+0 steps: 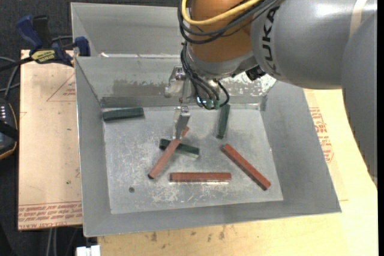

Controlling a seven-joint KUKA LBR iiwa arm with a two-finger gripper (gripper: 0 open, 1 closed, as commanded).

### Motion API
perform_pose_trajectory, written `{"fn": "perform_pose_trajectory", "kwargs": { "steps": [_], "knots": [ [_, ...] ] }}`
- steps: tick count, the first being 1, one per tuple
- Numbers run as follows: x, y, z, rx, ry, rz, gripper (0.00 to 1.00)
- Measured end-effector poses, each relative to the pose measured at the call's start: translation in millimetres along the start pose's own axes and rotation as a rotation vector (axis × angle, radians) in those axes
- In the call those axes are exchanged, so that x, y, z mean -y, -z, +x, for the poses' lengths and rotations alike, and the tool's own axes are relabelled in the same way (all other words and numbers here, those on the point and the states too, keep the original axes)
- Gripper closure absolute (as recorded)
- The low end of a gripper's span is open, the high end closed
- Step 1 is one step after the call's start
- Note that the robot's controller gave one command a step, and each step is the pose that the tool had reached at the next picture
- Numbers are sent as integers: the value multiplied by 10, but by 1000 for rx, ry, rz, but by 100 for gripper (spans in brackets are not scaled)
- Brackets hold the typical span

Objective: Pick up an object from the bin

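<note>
Red-brown stick (165, 159), long and thin, lies slantwise in the middle of the grey bin (90, 147), its lower end towards the lower left of the frame and its upper end towards the centre. It crosses a short dark green bar (187, 150) near its middle. The gripper (182, 123) hangs straight down from the orange-capped wrist (219, 15) at the top centre, with its tip right at the upper end of this stick. Whether it is open or closed cannot be told, nor whether it touches the stick.

Just right of the gripper a second dark green bar (223, 121) lies nearly upright in the frame. A third green bar (123, 114) lies at the bin's upper left, well apart from the rest. Below the slanted stick another red-brown stick (200, 177) lies level near the bin's lower edge. A further one (245, 166) runs diagonally towards the lower right.
</note>
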State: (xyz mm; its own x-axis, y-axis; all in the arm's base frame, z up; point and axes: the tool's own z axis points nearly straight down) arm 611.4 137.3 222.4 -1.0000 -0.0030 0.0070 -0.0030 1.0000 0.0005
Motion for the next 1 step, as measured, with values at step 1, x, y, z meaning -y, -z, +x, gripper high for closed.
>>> {"fn": "perform_pose_trajectory", "kwargs": {
  "steps": [1],
  "knots": [
    [7,51,-15,8,-2,-1,0]
  ]
}}
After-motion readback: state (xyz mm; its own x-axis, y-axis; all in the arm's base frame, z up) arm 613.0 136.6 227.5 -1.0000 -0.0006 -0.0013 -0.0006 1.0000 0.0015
